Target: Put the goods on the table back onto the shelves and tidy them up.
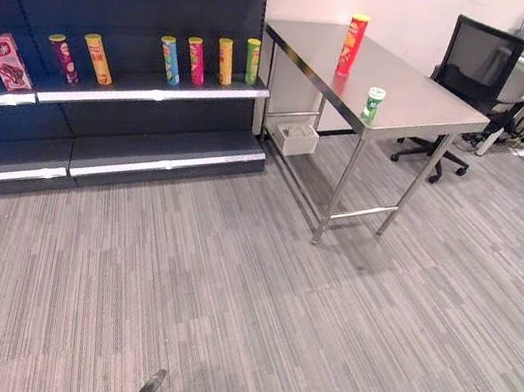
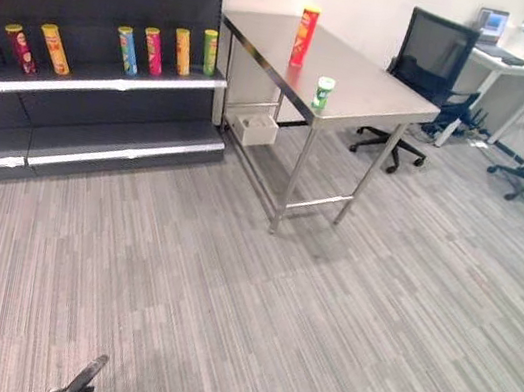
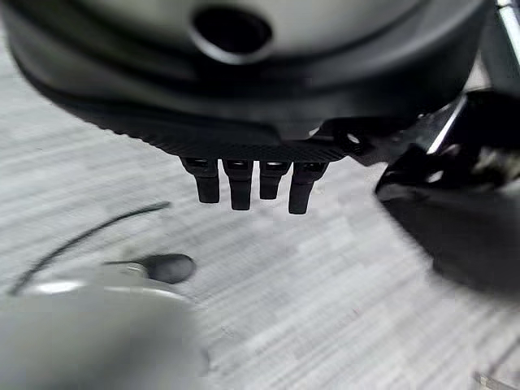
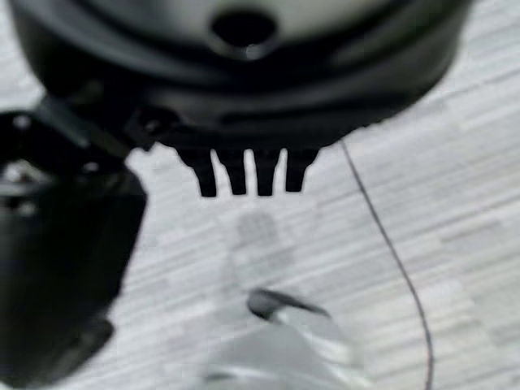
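- A tall red can (image 1: 353, 45) is seen standing upright on the steel table (image 1: 431, 99), toward its far side.
- A short green can (image 1: 372, 105) is set upright at the table's near edge, well apart from the red one.
- The dark shelves (image 1: 149, 90) are placed just to the left of the table. On the middle shelf a row of four cans (image 1: 211, 61), blue, pink, yellow and green, is lined up upright.
- Further left on that shelf a maroon can (image 1: 63, 57) and an orange can (image 1: 98, 59) are seen upright, with a pink packet (image 1: 6, 60) beside them.
- A white box (image 1: 296, 137) is kept on the floor under the table, and a black office chair (image 1: 473, 66) is parked behind it.
- The left hand (image 3: 244, 138) is held above the striped carpet (image 1: 322, 318), its fingers straight and side by side, with nothing gripped.
- The right hand (image 4: 244, 130) is held likewise over the carpet, fingers straight and empty, far from table and shelves.
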### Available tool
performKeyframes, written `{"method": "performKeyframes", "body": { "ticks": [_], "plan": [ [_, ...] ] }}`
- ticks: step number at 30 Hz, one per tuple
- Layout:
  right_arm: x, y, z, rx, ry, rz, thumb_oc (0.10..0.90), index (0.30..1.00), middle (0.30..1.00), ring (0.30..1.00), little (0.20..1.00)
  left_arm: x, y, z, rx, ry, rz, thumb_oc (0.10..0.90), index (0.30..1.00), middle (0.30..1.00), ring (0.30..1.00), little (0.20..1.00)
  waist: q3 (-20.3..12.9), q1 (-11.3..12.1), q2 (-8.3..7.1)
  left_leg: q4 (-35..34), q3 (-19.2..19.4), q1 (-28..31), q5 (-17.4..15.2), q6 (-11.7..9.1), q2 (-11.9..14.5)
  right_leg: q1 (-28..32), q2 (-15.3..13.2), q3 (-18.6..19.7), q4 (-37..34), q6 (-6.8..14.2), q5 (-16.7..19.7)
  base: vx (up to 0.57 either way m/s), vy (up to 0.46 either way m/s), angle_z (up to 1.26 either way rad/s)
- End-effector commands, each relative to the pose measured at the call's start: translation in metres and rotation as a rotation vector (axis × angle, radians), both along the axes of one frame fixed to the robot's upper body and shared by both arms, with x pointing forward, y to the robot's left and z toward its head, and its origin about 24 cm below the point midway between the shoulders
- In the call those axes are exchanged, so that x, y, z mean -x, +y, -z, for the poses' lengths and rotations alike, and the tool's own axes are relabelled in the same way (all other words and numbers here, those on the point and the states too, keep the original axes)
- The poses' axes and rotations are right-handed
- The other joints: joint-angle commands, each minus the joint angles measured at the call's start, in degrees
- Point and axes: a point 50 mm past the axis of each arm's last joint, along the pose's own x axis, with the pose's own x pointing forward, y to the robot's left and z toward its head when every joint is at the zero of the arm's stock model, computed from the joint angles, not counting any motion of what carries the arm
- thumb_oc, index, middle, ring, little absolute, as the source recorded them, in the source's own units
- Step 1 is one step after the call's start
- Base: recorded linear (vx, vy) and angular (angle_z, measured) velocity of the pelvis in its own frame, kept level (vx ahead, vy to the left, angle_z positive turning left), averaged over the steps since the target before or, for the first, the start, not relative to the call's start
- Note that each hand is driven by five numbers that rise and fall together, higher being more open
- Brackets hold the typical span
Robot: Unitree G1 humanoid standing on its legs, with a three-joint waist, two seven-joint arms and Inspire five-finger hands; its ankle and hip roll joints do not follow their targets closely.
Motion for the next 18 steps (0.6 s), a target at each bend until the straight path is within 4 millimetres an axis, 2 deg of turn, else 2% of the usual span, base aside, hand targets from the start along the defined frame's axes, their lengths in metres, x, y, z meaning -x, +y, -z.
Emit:
{"method": "performKeyframes", "body": {
  "ticks": [1,11,18],
  "plan": [
    [-0.0242,-0.0162,-0.0116,0.049,-0.099,0.008,0.800,0.900,0.900,0.900,0.900,-0.0264,0.0128,-0.0116,-0.024,-0.114,-0.010,0.800,0.900,0.900,0.900,0.900,1.25,-0.99,-0.87,-4.47,-1.07,1.45,0.44,-5.13,4.09,6.37,-4.56,1.44,-4.89,7.87,-1.49,0.00,0.000,0.00],
    [-0.0240,-0.0152,-0.0116,0.049,-0.103,0.005,0.800,0.900,0.900,0.900,0.900,-0.0220,0.0125,-0.0093,-0.027,-0.088,-0.005,0.800,0.900,0.900,0.900,0.900,1.14,-1.15,-0.77,-4.47,-1.10,1.83,0.16,-5.02,3.98,6.59,-4.70,1.87,-4.89,7.86,-1.48,0.00,-0.004,0.00],
    [-0.0212,-0.0133,-0.0108,0.045,-0.101,-0.009,0.800,0.900,0.900,0.900,0.900,-0.0193,0.0116,-0.0081,-0.024,-0.076,-0.004,0.800,0.900,0.900,0.900,0.900,1.71,-1.33,-1.15,-4.47,-1.22,2.09,0.40,-5.47,4.83,6.47,-3.66,2.13,-4.89,7.33,-1.83,0.00,-0.062,0.00]
  ]
}}
